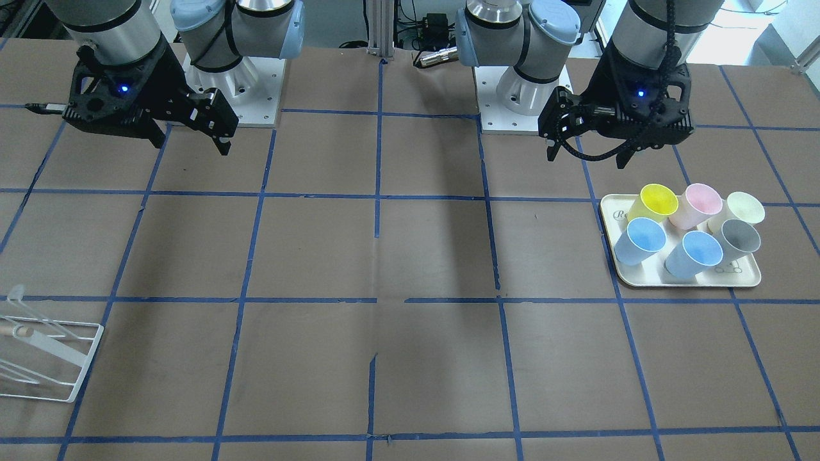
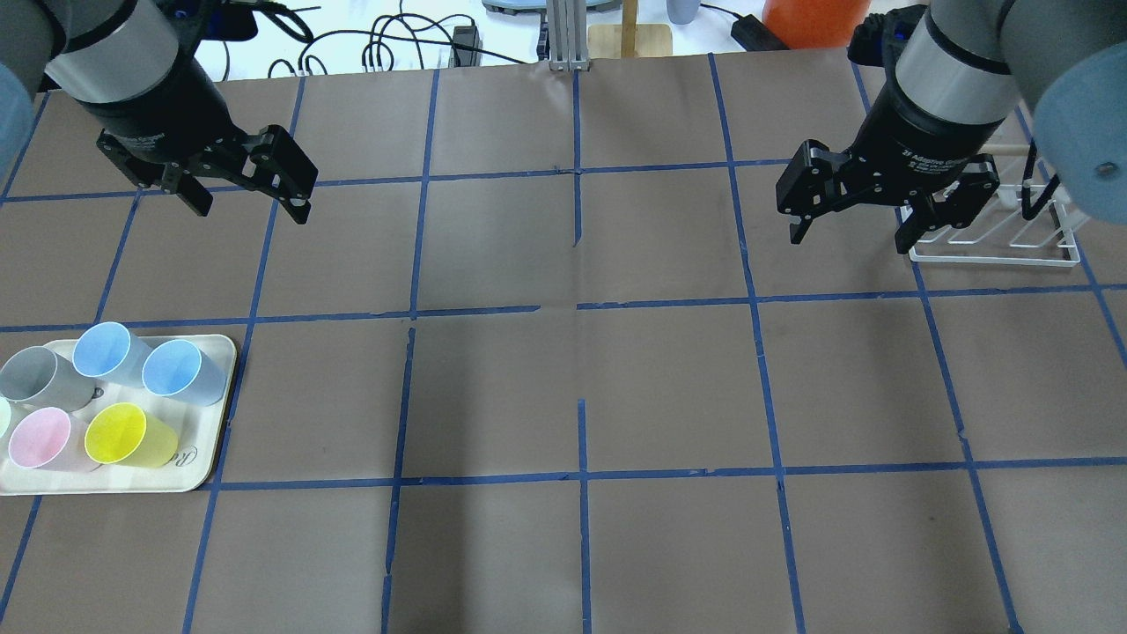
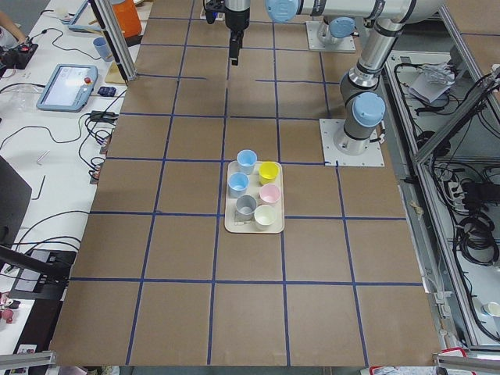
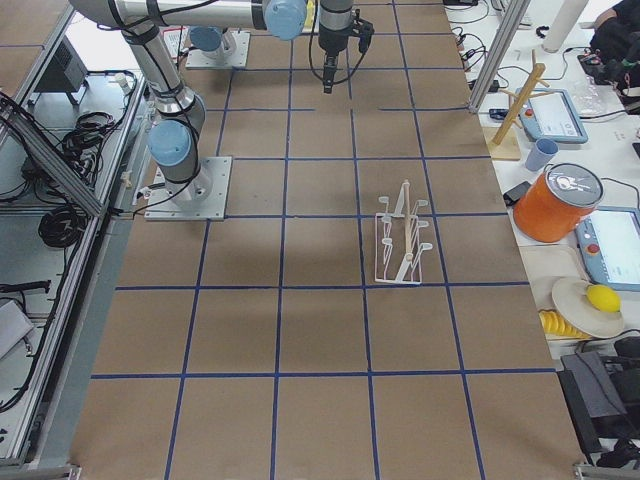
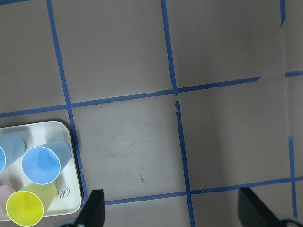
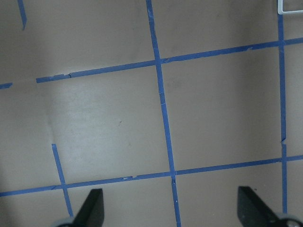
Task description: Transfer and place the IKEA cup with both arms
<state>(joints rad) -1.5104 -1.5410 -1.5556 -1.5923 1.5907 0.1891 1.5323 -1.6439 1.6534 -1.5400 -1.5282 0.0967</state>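
Note:
Two near-identical pale-blue cups stand upright on a cream tray [image 2: 189, 467] at the robot's left: one [image 2: 180, 370] nearer the table's middle, one [image 2: 110, 352] beside it. I cannot tell which is the IKEA cup. In the front view they are the left cup [image 1: 640, 240] and the right cup [image 1: 695, 255]. The left wrist view shows one blue cup [image 5: 41, 163] fully. My left gripper [image 2: 249, 210] is open and empty, above the table beyond the tray. My right gripper [image 2: 847, 239] is open and empty, next to the rack.
Yellow [image 2: 128, 434], pink [image 2: 44, 438], grey [image 2: 40, 377] and cream cups share the tray. A white wire rack [image 2: 995, 238] stands at the far right, by the right gripper. Brown paper with blue tape lines covers the table.

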